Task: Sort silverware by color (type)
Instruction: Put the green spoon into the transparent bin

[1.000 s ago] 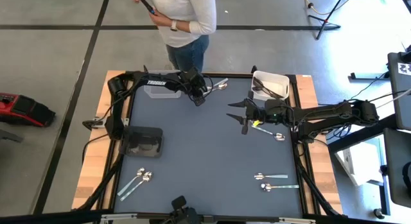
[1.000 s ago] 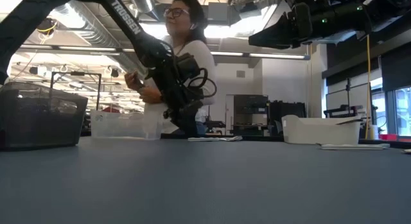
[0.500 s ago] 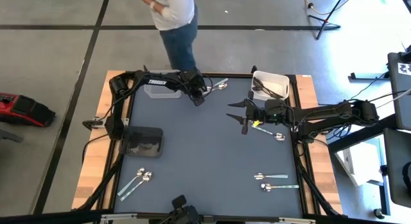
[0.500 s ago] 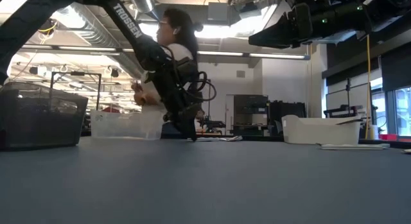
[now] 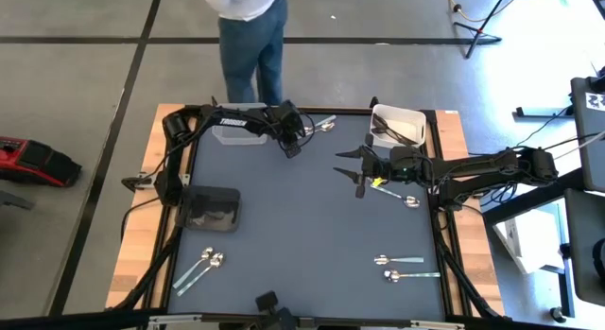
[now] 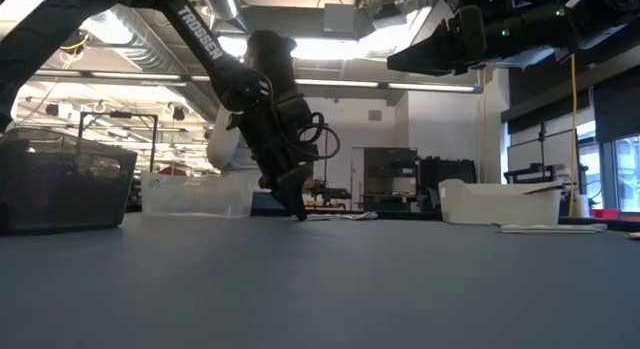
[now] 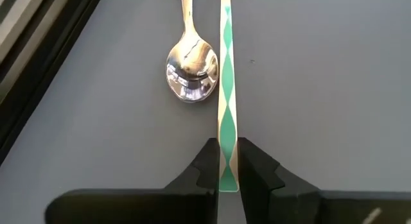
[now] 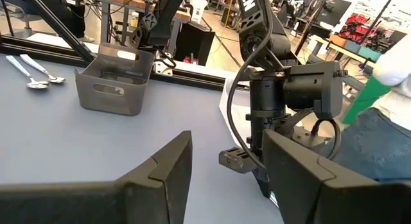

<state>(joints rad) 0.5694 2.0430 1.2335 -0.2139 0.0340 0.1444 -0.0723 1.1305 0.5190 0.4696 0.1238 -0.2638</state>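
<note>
Left gripper (image 7: pixel 223 176) down at the far edge of the mat, between clear bin (image 5: pixel 236 123) and white bin (image 5: pixel 397 127), nearer the clear one. Fingers (image 7: pixel 207 166) pinched on the end of a green-and-silver patterned handle (image 7: pixel 225 89), its long axis running straight out from the jaws. Shiny spoon (image 7: pixel 191 73) just beside that handle, parallel, bowl toward the gripper, not held. Likely next: lift straight up. Right gripper (image 5: pixel 352 168) hovering nearer the white bin, fingers spread wide, empty.
</note>
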